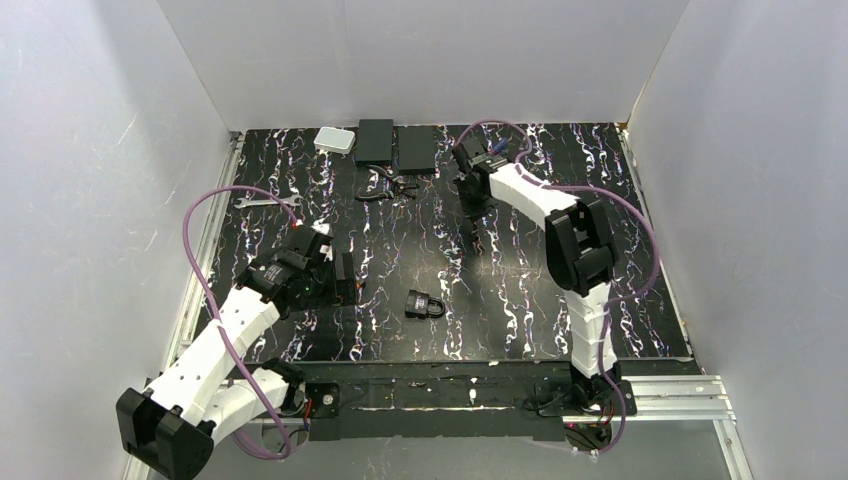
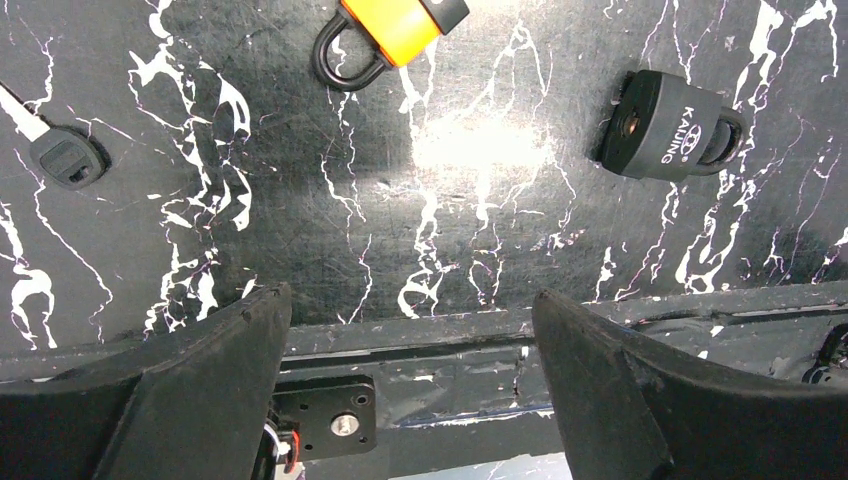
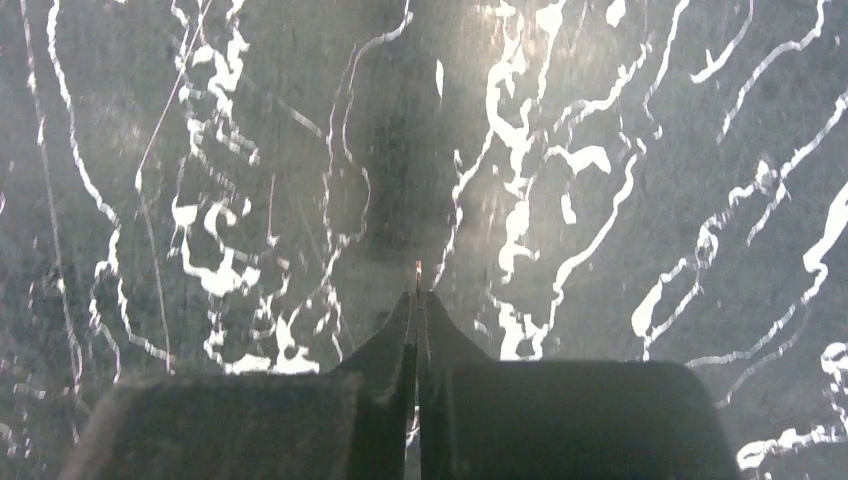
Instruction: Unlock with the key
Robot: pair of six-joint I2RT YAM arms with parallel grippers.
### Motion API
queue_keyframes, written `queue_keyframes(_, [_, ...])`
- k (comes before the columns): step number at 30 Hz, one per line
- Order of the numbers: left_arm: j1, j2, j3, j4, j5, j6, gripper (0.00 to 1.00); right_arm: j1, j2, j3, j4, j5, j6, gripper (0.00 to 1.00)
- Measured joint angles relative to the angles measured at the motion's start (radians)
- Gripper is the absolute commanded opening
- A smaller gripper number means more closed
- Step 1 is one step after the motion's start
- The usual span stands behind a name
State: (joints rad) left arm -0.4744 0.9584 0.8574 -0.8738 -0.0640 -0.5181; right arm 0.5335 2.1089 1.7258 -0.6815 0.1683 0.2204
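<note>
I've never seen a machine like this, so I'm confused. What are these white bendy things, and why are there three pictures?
They are two robot arms, each ending in a two-finger pincher. One picture looks down from above; the other two come from small cameras on the wrists. On the black marbled table lies a black padlock, and the left wrist camera shows an orange padlock too. Boxes and tools sit at the back. The left gripper is open and holds nothing. The right gripper is pinched shut; a tiny orange speck peeks out, maybe the key.
</note>
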Motion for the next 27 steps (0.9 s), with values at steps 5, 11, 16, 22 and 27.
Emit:
queue_keyframes(5, [0.000, -0.007, 0.000, 0.006, 0.007, 0.003, 0.88, 0.014, -0.118, -0.068, 0.027, -0.044, 0.015, 0.01])
queue_keyframes(11, [0.000, -0.010, 0.000, 0.007, 0.021, 0.008, 0.89, 0.083, -0.223, -0.159, 0.070, -0.107, 0.016, 0.01])
queue_keyframes(16, [0.000, -0.034, -0.012, 0.028, 0.056, 0.029, 0.89, 0.142, -0.325, -0.323, 0.190, -0.228, 0.042, 0.01])
queue_keyframes(22, [0.000, -0.162, -0.015, 0.114, 0.187, 0.050, 0.89, 0.158, -0.519, -0.448, 0.340, -0.367, 0.140, 0.01])
queue_keyframes(27, [0.000, -0.282, -0.013, 0.276, 0.270, 0.045, 0.76, 0.158, -0.647, -0.470, 0.515, -0.451, 0.228, 0.01])
